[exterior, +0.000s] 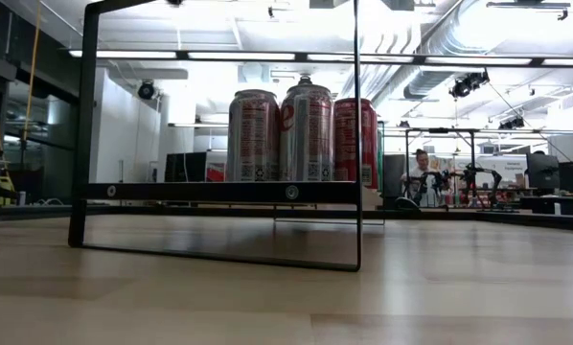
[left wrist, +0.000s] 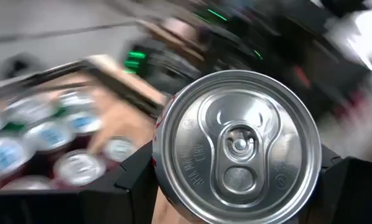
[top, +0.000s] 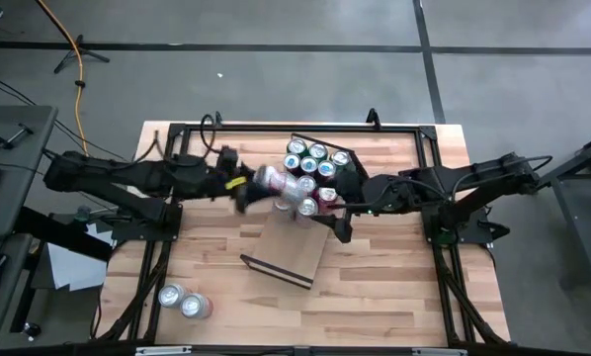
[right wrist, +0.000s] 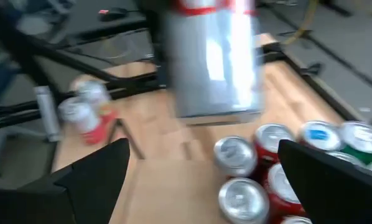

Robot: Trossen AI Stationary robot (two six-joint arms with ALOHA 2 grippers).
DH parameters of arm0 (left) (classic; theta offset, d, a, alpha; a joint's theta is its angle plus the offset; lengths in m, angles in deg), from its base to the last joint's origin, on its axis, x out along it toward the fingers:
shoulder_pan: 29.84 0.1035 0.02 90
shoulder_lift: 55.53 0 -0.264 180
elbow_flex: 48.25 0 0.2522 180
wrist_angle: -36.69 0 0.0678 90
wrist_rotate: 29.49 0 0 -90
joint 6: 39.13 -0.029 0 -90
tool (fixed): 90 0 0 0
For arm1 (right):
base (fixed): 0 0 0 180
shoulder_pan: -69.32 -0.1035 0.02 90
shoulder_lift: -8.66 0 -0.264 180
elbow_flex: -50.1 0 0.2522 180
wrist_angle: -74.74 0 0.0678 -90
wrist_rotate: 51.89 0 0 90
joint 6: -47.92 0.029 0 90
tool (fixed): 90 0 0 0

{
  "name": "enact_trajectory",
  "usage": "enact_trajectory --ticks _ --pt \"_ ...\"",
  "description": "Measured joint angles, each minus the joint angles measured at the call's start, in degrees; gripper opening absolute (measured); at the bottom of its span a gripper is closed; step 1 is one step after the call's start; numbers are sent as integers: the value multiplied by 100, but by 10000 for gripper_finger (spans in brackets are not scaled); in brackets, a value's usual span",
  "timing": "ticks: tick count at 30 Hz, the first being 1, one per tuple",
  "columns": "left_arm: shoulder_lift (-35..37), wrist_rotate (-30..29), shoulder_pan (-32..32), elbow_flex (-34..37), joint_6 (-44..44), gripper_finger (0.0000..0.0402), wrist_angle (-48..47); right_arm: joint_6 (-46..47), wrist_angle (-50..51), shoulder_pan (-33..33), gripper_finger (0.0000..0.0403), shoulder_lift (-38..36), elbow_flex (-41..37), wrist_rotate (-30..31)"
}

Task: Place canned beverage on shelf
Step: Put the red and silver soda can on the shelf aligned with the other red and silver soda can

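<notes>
Both arms meet over mid-table in the high view; the left gripper (top: 259,184) grips a silver can (top: 276,181) lying sideways, beside the cans (top: 313,168) clustered on the shelf (top: 294,247); the right gripper (top: 337,213) is spread wide, holding nothing; low view: three cans stand behind the shelf's dark rail (exterior: 219,192); left wrist view: the can's lid (left wrist: 239,146) sits between the fingers (left wrist: 133,180); right wrist view: empty fingers (right wrist: 93,174) flank the shelf's cans (right wrist: 260,168).

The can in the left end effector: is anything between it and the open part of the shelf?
The can is held above the cluster of cans. The bare part of the shelf lies below them in the high view; nothing visible blocks a path over them.
</notes>
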Motion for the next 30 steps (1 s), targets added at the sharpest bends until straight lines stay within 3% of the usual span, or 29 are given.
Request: enact_trajectory --ticks 2,4,10,15,21,30 --pt "-178 -598 111 0 1120 198 18 -40 -4 -51 396 0 -67 316" --pt "-297 -774 270 0 2080 198 -45 -286 -31 -133 396 19 -71 675" --pt "-488 -117 699 -12 3251 198 -159 -1658 -499 -242 396 202 -23 2208" --pt "-739 73 993 -553 3270 198 -525 -2487 -435 -173 396 701 346 2459" --pt "-1080 89 1095 -1221 2851 198 -1067 -2645 -64 -25 396 1211 937 2947" --pt "-1240 69 1077 -1307 2984 198 -1065 -2656 -50 269 396 1548 1078 3155"
